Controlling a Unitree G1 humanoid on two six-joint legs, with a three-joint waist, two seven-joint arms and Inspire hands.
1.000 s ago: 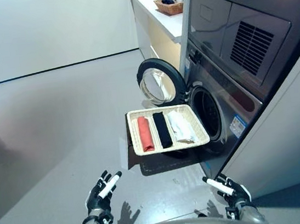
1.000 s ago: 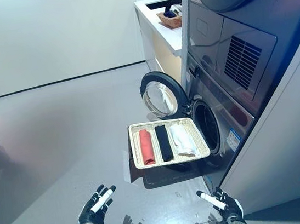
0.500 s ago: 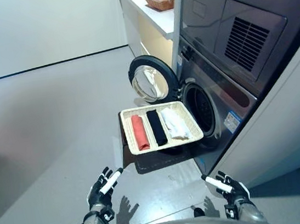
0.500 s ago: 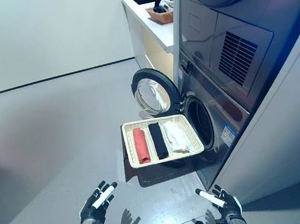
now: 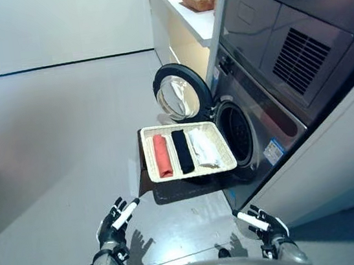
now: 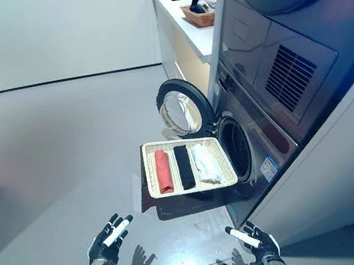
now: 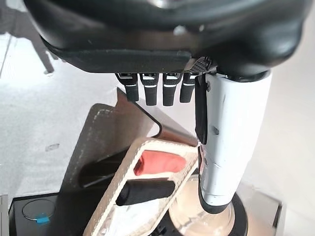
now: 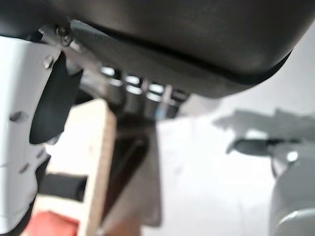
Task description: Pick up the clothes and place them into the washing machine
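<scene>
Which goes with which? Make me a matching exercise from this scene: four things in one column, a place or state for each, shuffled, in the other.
Things:
1. red roll
2. black roll
3. washer door
4. small basket

Places or states:
A. swung open
B. up on the white counter
C. middle of the tray
D. tray's left end

Pairs: 1-D, 2-C, 3-A, 4-B

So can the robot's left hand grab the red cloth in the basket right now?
Probably not yet. The left hand hangs open, low and well short of the basket, with bare floor between. Nothing blocks the red cloth, which lies at the basket's near-left side, so it likely needs to move closer first.
</scene>
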